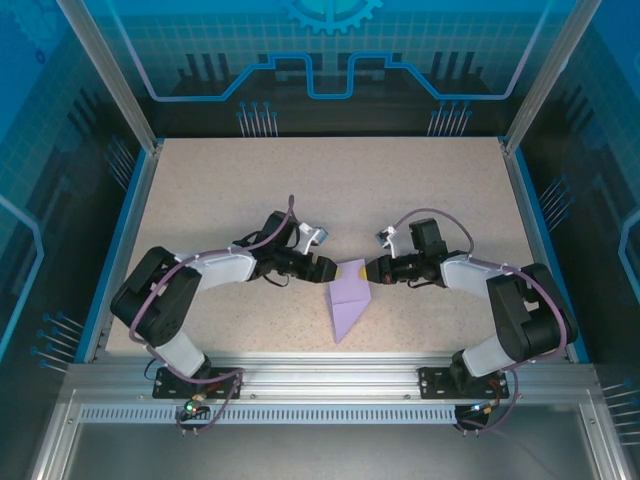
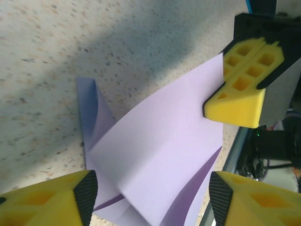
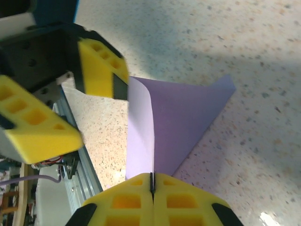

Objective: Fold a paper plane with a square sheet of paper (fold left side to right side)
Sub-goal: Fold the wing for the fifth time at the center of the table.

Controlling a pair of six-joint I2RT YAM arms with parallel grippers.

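**Right claw pinches the flap; left claw stands spread over the paper**

The paper sheet (image 1: 346, 300) lies on the table (image 1: 300, 180) just beyond the front rail (image 1: 330, 372), about midway along it; its narrow point aims at the rail and its wide end lies away from it. It is already creased into a tapering shape; one lavender flap curls up off the layer beneath instead of lying flat.

At the end away from the rail, the right gripper (image 3: 152, 183) has its yellow pads pressed together on the edge of the raised flap, pinching it. That hold looks meant to carry the flap across under control, since paper this thin would otherwise spring back or slide.

The left gripper (image 2: 150, 188) sits about as far from the rail, on the sheet's other side; its fingers are spread wide with the paper between them, gripping nothing. Whether they brush the sheet cannot be told. Placed so, it seems free to steady the lower layer or press the crease down.
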